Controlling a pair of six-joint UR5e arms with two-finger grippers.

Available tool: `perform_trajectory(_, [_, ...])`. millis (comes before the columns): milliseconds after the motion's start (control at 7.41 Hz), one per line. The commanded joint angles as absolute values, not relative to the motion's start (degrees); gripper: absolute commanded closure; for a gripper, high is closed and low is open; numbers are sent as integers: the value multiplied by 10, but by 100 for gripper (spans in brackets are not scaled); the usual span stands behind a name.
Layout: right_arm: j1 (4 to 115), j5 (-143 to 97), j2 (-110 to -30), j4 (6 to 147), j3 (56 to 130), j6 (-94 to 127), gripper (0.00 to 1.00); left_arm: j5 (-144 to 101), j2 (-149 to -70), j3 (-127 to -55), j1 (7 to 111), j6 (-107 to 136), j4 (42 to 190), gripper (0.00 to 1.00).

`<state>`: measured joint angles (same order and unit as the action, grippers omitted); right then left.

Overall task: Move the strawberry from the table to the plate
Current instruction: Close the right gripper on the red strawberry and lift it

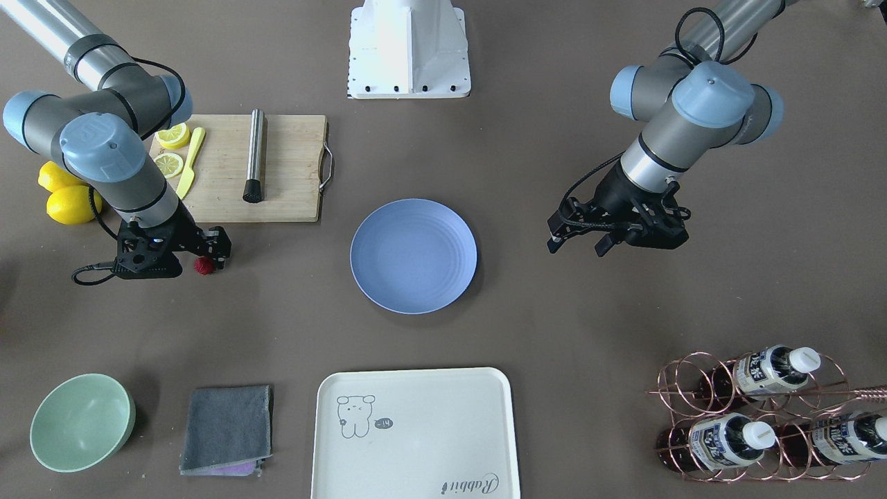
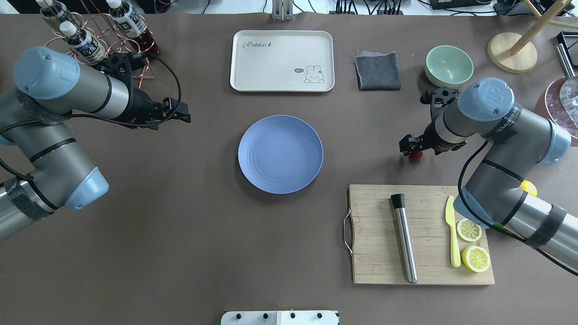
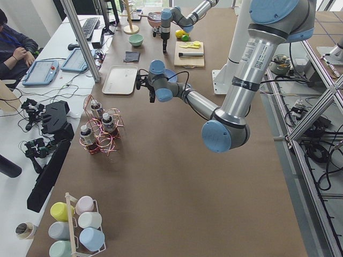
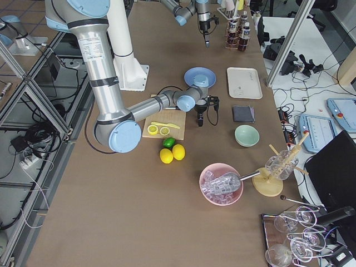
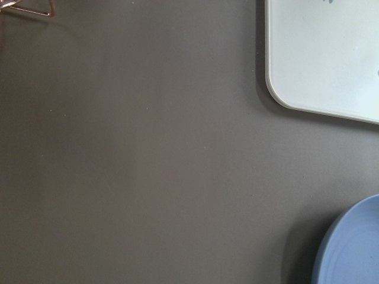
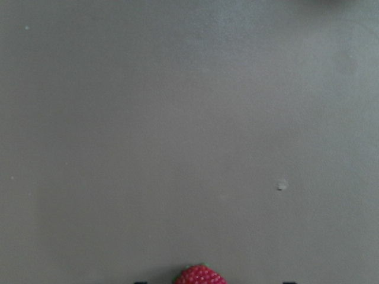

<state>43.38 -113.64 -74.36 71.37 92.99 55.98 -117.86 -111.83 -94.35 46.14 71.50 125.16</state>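
The strawberry (image 1: 204,265) is a small red berry on the table (image 1: 554,333), well off to the side of the blue plate (image 1: 414,255), which has nothing on it. My right gripper (image 1: 212,259) is down at the berry and open, with one finger on each side and a gap to each. In the right wrist view the strawberry (image 6: 199,276) sits at the bottom edge, between the two fingertip corners. In the overhead view the strawberry (image 2: 416,155) peeks out under that right gripper (image 2: 412,150). On the plate's other side, my left gripper (image 1: 576,242) hovers open and holds nothing.
Close behind the right arm lie a wooden cutting board (image 1: 291,173) with a metal rod, a yellow knife and lemon slices, and whole lemons (image 1: 69,204). Along the far edge stand a cream tray (image 1: 416,436), a grey cloth (image 1: 227,430), a green bowl (image 1: 82,421) and a copper bottle rack (image 1: 762,416).
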Motion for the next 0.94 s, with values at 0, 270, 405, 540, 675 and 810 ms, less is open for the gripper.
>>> perform_trajectory(0, [428,-1136,-744,713,929,559,60,-1179,-1117,-947,461,715,1252,2])
perform_trajectory(270, [421,-1136,-740,713,931,560,100,-1179,-1117,-947,461,715,1252,2])
perform_trajectory(405, [422,-1137,-737,714,948,560,100,-1181,-1117,-947,461,715,1252,2])
perform_trajectory(540, [421,-1141,-733,721,976,561,100,-1181,-1116,-948,461,715,1252,2])
perform_trajectory(675, [420,-1142,-715,724,984,570,100,-1182,-1115,-950,462,715,1252,2])
perform_trajectory(810, [416,-1141,-667,776,984,598,100,-1197,-1091,-953,474,711,1252,2])
